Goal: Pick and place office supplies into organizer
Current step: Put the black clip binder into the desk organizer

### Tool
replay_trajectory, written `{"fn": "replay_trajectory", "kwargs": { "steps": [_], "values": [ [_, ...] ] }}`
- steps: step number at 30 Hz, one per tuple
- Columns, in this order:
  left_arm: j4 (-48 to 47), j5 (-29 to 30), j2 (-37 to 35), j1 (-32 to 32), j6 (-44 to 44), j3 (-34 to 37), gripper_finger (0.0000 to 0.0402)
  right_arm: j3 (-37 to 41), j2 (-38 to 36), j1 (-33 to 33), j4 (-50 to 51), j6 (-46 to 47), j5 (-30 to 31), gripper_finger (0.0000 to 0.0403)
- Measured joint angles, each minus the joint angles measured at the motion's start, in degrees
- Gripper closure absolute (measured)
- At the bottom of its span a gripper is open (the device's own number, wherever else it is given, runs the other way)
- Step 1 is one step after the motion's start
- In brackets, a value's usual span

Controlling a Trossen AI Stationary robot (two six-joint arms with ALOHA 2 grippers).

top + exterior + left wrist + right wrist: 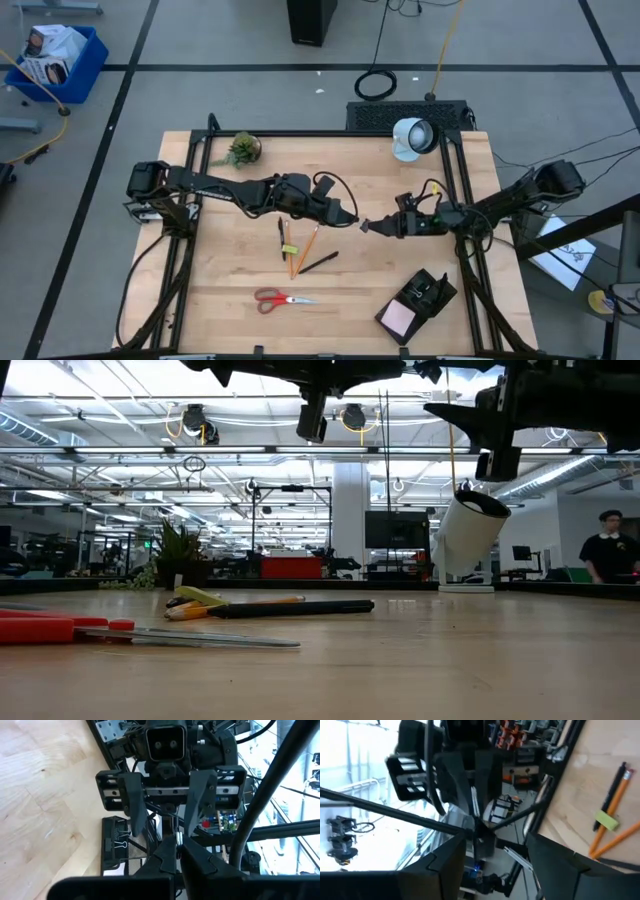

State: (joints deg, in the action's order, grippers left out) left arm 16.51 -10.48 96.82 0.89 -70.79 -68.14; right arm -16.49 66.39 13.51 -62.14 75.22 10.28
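Two dark arms meet tip to tip over the bare middle of the light wooden table (230, 320) in the high view, up-table and a bit left of the black rectangular mesh organizer (432, 292). The left gripper (352, 220) and right gripper (376, 226) nearly touch. A pink square sticky-note pad (397, 318) sits in the organizer's near end. Red-handled scissors (283, 298) lie well left of the organizer. The orange-yellow pencils (311, 244) and black pens (318, 263) are scattered between the scissors and the grippers.

Low view: scissors, pencils and pens all lie flat on the wood. The organizer isn't visible from here.

Left wrist view: the left gripper's fingers are pinched together on a tiny silvery wire loop (177, 838); can't tell what it belongs to. Facing it, the right gripper's fingers (132, 805) are spread wide with nothing between them. The organizer shows beyond on the table, with a small black binder clip (119, 842) in it.

Right wrist view: its own fingers gape wide, and the pencils lie off to one side.
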Motion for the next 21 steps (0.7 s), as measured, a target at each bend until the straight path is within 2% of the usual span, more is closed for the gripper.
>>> {"fn": "replay_trajectory", "kwargs": {
  "steps": [9,12,17,21],
  "values": [
    [0.0,0.2,0.0,0.0,-0.2,0.0,0.0391,-3.8,2.9,-3.2,0.4,-0.8,-6.0,0.0234],
    [0.0,0.5,0.0,0.0,-0.3,0.0,0.0397,-4.3,4.0,-3.4,0.3,-0.9,-7.0,0.0251],
    [0.0,0.6,0.0,0.0,-0.5,0.0,0.0386,-4.3,4.2,-3.4,0.2,-1.7,-7.6,0.028],
    [0.0,0.6,0.0,0.0,-0.4,0.0,0.0397,-4.3,4.2,-3.4,-0.3,-3.5,-7.6,0.0305]
  ]
}}
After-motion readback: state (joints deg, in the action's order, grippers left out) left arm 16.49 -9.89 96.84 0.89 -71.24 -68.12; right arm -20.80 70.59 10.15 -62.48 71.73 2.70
